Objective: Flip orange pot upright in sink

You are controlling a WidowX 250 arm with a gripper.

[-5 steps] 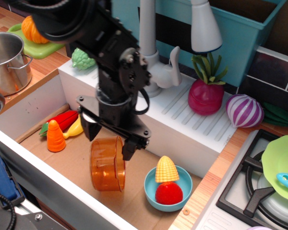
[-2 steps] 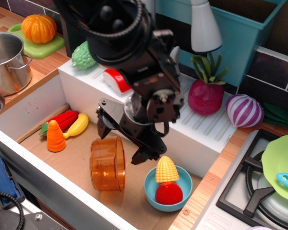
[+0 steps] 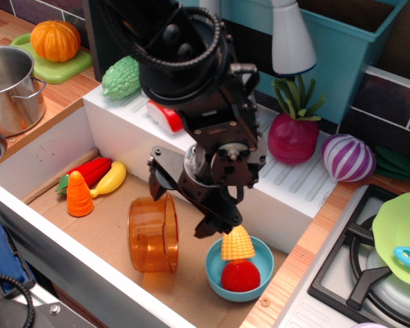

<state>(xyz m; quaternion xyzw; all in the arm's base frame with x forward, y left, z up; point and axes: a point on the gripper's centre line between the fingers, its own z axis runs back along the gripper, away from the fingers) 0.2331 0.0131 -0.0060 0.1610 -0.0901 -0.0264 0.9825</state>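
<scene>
The orange pot (image 3: 152, 234) is lying on its side on the sink (image 3: 61, 140) floor, left of the blue bowl (image 3: 240, 269). The gripper (image 3: 188, 206) is hovering above the pot, fingers spread, gripping nothing.

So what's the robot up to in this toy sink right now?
A black robot gripper hangs open above a translucent orange plastic pot, which lies on its side on the brown floor of the white-walled sink. The pot isn't gripped or upright yet. A blue bowl holding toy corn sits just beside it.
</scene>
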